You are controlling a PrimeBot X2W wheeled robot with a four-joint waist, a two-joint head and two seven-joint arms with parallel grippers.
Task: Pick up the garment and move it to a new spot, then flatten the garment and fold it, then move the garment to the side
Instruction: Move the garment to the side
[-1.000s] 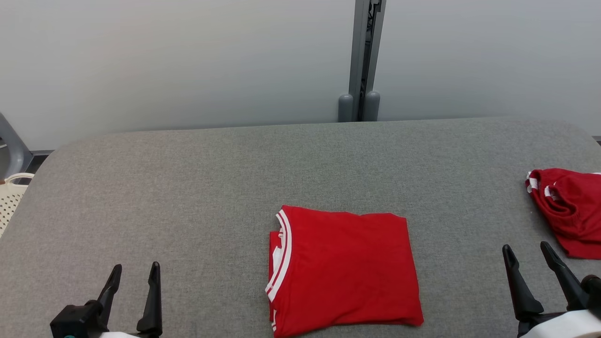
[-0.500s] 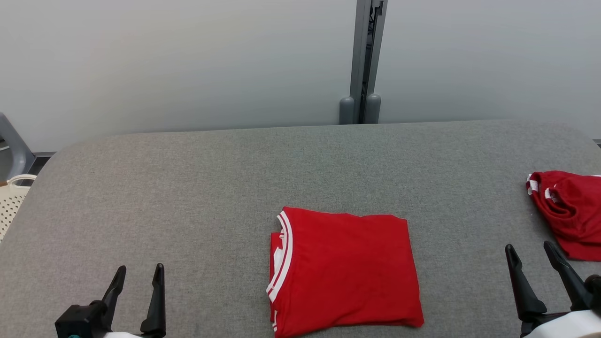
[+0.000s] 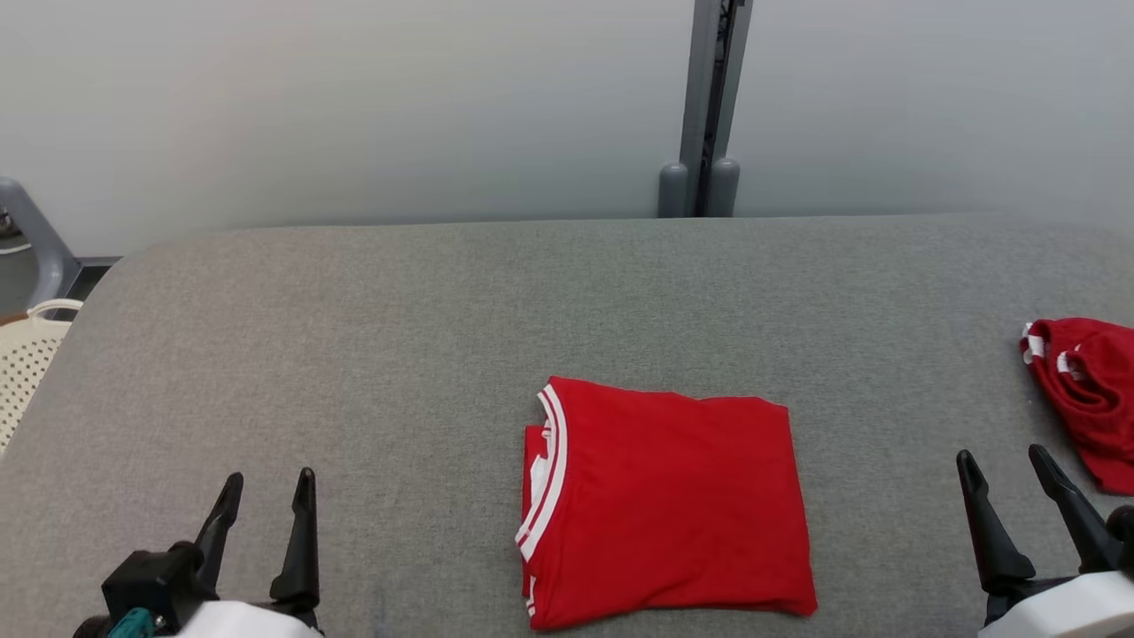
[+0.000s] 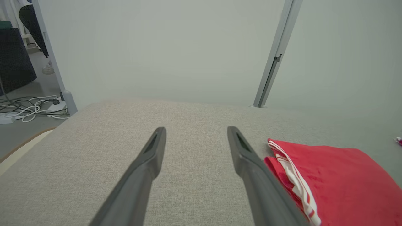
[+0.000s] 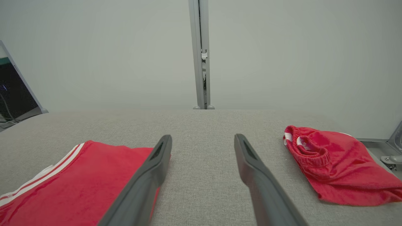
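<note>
Two robot hands were at the near edge of a grey fabric-covered bench [image 3: 354,337], the left hand [image 3: 270,477] at the lower left and the right hand [image 3: 1000,454] at the lower right. Each had its two dark fingers spread wide apart and held nothing. Between them, well apart from both, lay one red T-shirt [image 3: 673,505], folded into a neat rectangle on the near middle of the bench, its white-striped collar turned toward the robot's left. A second garment, a pair of red shorts [image 3: 1085,399] with white trim, lay crumpled at the bench's right edge, just beyond the right hand and not touching it. Off the bench's left side stood one cream perforated basket [image 3: 27,372]. Behind the bench's rounded far edge, a single grey post [image 3: 709,106] rose against a pale wall [image 3: 354,115]. In the left wrist view, a tangle of cables [image 4: 28,108] lay on the floor past the bench's far left corner.
</note>
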